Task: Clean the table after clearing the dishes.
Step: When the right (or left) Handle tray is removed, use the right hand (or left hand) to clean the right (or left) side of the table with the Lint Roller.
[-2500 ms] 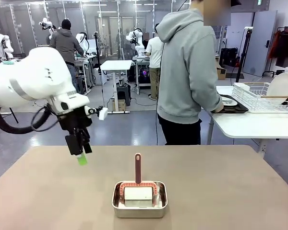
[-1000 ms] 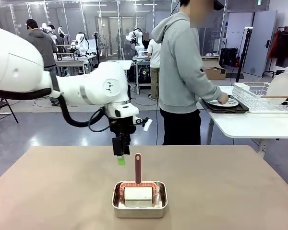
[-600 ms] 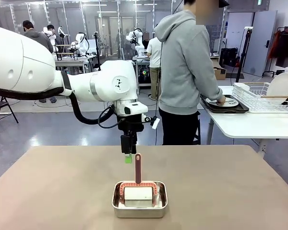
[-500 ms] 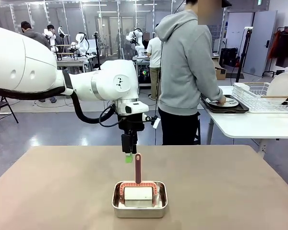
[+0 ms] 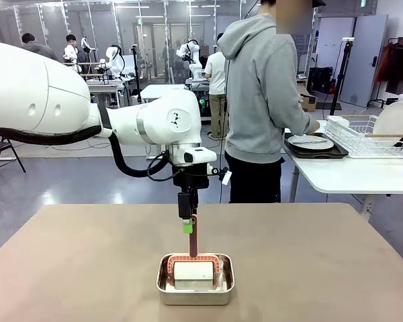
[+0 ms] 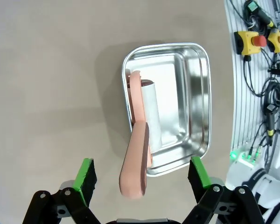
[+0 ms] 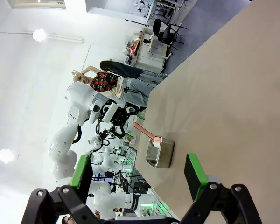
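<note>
Over the steel pan [image 5: 195,280], I read the left pincer [image 6: 142,175] wide open astride the reddish handle [image 6: 136,163]. Likewise the right pincer [image 7: 139,173], empty.

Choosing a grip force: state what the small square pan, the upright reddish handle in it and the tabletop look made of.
Small square silver pan: likely stainless steel, polished; it mirrors light and its contents. Upright reddish-pink handle: probably moulded plastic or silicone, matte, with smooth rounded edges. Large tan tabletop: matte laminate or coated board, judging by its even, glare-free surface.
</note>
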Controlling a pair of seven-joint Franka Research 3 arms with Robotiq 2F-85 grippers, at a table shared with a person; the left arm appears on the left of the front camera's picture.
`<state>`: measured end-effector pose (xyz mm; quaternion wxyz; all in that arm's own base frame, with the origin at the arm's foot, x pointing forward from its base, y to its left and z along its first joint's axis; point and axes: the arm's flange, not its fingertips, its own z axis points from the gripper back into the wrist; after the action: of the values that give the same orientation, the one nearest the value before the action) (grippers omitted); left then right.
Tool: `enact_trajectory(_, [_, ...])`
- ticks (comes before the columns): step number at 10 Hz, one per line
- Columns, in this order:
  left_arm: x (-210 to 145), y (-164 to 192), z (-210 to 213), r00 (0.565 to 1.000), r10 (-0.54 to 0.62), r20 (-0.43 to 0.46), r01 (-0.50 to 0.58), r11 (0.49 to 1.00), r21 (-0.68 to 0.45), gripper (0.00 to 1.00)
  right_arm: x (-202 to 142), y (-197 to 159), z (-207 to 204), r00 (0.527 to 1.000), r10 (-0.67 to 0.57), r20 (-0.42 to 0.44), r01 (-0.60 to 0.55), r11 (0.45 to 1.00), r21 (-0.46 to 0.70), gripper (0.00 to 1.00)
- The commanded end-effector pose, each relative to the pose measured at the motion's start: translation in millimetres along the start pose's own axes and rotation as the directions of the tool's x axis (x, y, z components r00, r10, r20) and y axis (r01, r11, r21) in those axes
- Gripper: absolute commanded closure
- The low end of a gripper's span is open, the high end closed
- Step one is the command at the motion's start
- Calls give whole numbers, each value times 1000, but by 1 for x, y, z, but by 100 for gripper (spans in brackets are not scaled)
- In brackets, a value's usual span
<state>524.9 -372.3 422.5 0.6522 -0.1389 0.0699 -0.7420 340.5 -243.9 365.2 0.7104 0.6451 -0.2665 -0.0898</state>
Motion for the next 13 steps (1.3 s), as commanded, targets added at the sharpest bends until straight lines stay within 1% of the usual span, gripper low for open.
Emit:
enact_trajectory(1, [0, 1, -14, 999, 8, -42, -9, 1000, -21, 0, 1, 5, 1, 1000, -13, 1, 13, 1000, 2, 0])
enact_trajectory(2, [1, 1, -17, 999, -32, -18, 32, 999, -27, 0, 1, 5, 1, 1000, -13, 1, 13, 1000, 2, 0])
enact_trajectory(5, [1, 3, -23, 1000, -12, -10, 12, 1000, -24, 0, 1, 5, 1, 1000, -13, 1, 13, 1000, 2, 0])
enact_trajectory(6, [1, 4, -27, 999, 8, -33, -9, 1000, -23, 0, 1, 5, 1, 1000, -13, 1, 13, 1000, 2, 0])
enact_trajectory(9, [1, 6, -33, 1000, 17, -1, -17, 999, -43, 0, 1, 5, 1, 1000, -13, 1, 13, 1000, 2, 0])
enact_trajectory(10, [0, 7, -35, 1000, 18, 13, -17, 999, -38, 6, 1, 5, 1, 1000, -13, 1, 13, 1000, 2, 0])
enact_trajectory(11, [1, 7, -36, 1000, 16, 8, -16, 999, -39, 20, 1, 5, 1, 1000, -13, 1, 13, 1000, 2, 0])
enact_trajectory(12, [1, 6, -34, 1000, 16, 3, -15, 999, -35, 25, 1, 5, 1, 1000, -13, 1, 13, 1000, 2, 0])
enact_trajectory(13, [1, 6, -32, 1000, 14, -1, -14, 999, -31, 25, 1, 5, 1, 1000, -13, 1, 13, 1000, 2, 0])
